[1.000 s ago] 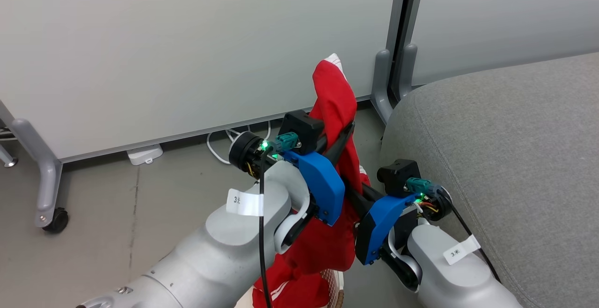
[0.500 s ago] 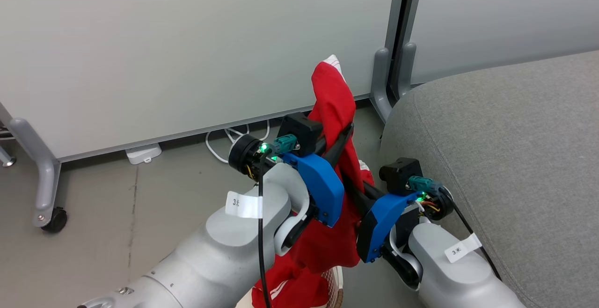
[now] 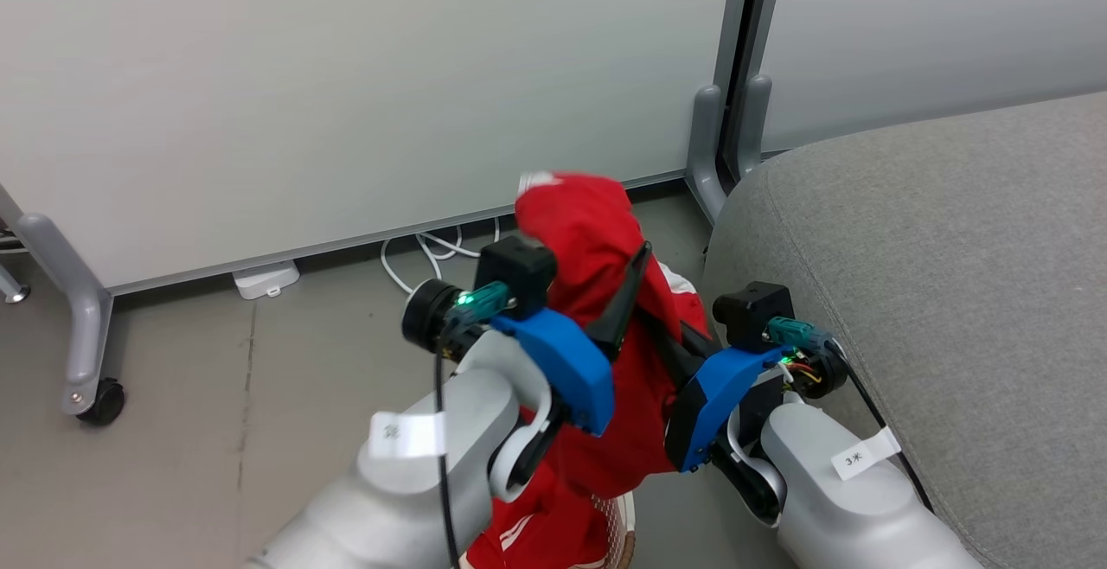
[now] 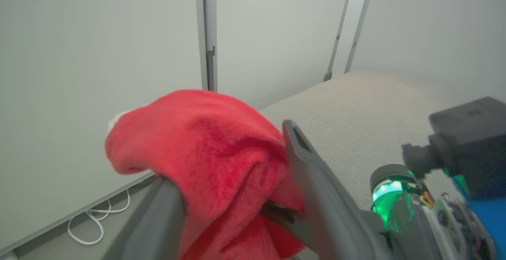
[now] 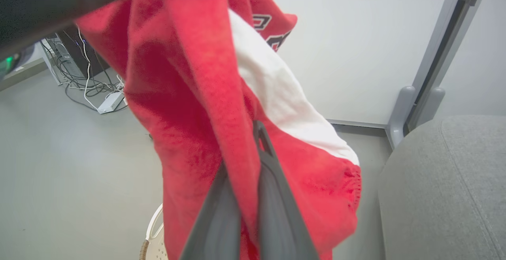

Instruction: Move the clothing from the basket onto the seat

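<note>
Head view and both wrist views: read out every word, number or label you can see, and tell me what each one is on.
"3" followed by a mark I cannot make out: white tag on the right forearm.
White tag on the left forearm: blurred, unreadable.
Dark-outlined lettering on the red clothing: cut off by folds, unreadable.

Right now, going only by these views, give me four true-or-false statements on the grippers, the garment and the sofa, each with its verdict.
1. The right gripper is shut on the red garment. True.
2. The left gripper is clamped on the red garment. False: its jaws stand open, with the cloth draped over one finger.
3. The red garment lies on the sofa. False: it hangs in the air beside the sofa.
4. A white cable lies on the floor at the foot of the partition. True.
</note>
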{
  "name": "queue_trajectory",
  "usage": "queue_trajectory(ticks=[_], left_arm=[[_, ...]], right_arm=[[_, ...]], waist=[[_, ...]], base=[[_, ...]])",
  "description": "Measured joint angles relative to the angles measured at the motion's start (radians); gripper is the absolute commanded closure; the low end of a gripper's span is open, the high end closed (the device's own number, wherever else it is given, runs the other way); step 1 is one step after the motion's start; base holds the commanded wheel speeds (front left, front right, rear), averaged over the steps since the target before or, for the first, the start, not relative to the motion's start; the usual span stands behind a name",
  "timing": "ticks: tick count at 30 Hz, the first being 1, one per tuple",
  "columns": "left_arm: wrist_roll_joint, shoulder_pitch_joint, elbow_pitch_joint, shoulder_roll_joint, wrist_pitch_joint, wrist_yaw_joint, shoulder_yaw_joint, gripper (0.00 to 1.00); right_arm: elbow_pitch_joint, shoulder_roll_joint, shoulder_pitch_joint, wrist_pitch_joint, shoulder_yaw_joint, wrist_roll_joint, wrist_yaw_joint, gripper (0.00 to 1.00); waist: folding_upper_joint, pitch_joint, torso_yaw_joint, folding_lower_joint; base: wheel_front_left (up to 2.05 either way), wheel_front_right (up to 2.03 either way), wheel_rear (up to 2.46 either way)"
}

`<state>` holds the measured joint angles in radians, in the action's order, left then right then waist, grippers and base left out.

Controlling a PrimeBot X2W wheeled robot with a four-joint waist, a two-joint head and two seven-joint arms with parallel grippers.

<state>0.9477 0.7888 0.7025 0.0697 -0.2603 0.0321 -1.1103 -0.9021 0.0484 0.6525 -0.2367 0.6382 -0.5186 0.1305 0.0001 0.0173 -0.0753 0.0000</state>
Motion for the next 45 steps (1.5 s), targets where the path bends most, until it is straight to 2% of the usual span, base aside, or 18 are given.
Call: queue_trajectory(ticks=[12, 15, 19, 30, 45], left_arm=[[-0.309, -0.323, -0.249, 0.12, -0.001, 0.042, 0.309, 0.0], [-0.377, -0.387, -0.287, 0.131, -0.002, 0.036, 0.364, 0.0], [-0.447, -0.455, -0.314, 0.139, -0.002, 0.002, 0.423, 0.0], [-0.547, -0.593, -0.333, 0.139, -0.002, -0.062, 0.56, 0.0], [-0.633, -0.632, -0.327, 0.081, -0.001, -0.114, 0.672, 0.0]], right_arm=[[-0.007, 0.0, 0.001, -0.013, -0.055, 0.028, 0.0, 1.0], [-0.007, 0.0, 0.0, -0.016, -0.064, 0.034, 0.0, 1.0], [-0.005, 0.0, 0.0, -0.019, -0.07, 0.04, 0.0, 1.0], [-0.004, 0.0, -0.004, -0.02, -0.095, 0.051, 0.0, 1.0], [0.006, 0.0, -0.018, -0.02, -0.125, 0.066, 0.0, 1.0]], waist=[[0.0, -0.015, 0.016, 0.0], [0.0, -0.015, 0.021, 0.0], [0.0, -0.014, 0.024, 0.0], [-0.0001, -0.013, 0.02, 0.0], [0.0, -0.023, -0.004, 0.0]], base=[[0.0, 0.0, 0.0], [0.0, 0.0, 0.0], [0.0, 0.0, 0.0], [0.0, 0.0, 0.0], [0.0, 0.0, 0.0]])
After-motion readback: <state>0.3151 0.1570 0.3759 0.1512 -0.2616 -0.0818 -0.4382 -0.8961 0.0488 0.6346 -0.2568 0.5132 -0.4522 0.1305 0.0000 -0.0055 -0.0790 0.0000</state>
